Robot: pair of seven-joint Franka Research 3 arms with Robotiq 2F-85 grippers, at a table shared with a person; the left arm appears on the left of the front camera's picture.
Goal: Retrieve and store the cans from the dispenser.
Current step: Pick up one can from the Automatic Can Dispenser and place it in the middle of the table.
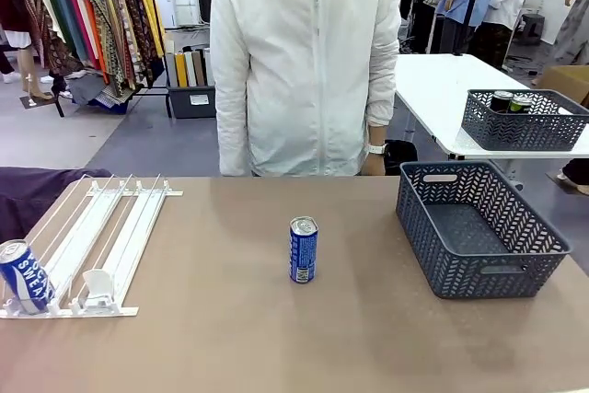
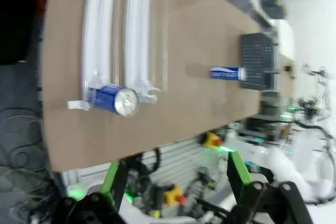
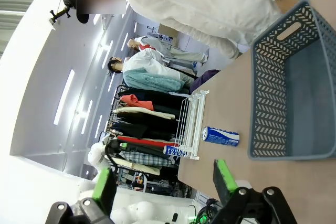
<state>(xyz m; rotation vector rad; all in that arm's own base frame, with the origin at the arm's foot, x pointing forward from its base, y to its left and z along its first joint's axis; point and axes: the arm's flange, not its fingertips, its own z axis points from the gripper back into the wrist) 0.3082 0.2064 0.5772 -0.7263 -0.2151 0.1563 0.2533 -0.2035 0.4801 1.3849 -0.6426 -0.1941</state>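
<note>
Right now, in the middle of the front view: one blue can (image 1: 304, 249), standing up on the brown table (image 1: 230, 338), touching nothing else. Silver top up, white letters on its side.

Well apart from it, at the lower left edge of that view: a second blue can (image 1: 23, 275), leaning a little, sitting at the near end of the white dispenser (image 1: 110, 227). Long white rails running from there up toward the far side of the table. A small white pusher block (image 1: 97, 284) just beside that can, one lane over.

On the right side of the front view: a dark grey basket (image 1: 419, 218) on the table, near the standing can but not touching it. Behind the table, in the upper middle: a person (image 1: 304, 62) in a white jacket, arms hanging down. At the upper right, on another white table: a far basket (image 1: 525, 131) with two dark cans (image 1: 502, 98) poking up inside.

At the bottom of the left wrist view: the left claw (image 2: 176, 174), let go and spread wide, green pads far apart, holding nothing. Higher up in that picture, at the middle left, the second blue can in its lane, seen sideways, well apart from the fingers.

At the bottom of the right wrist view: the right claw (image 3: 164, 182), spread wide too, holding nothing. Just above it in the picture, the standing can, and the grey basket at the right edge.
</note>
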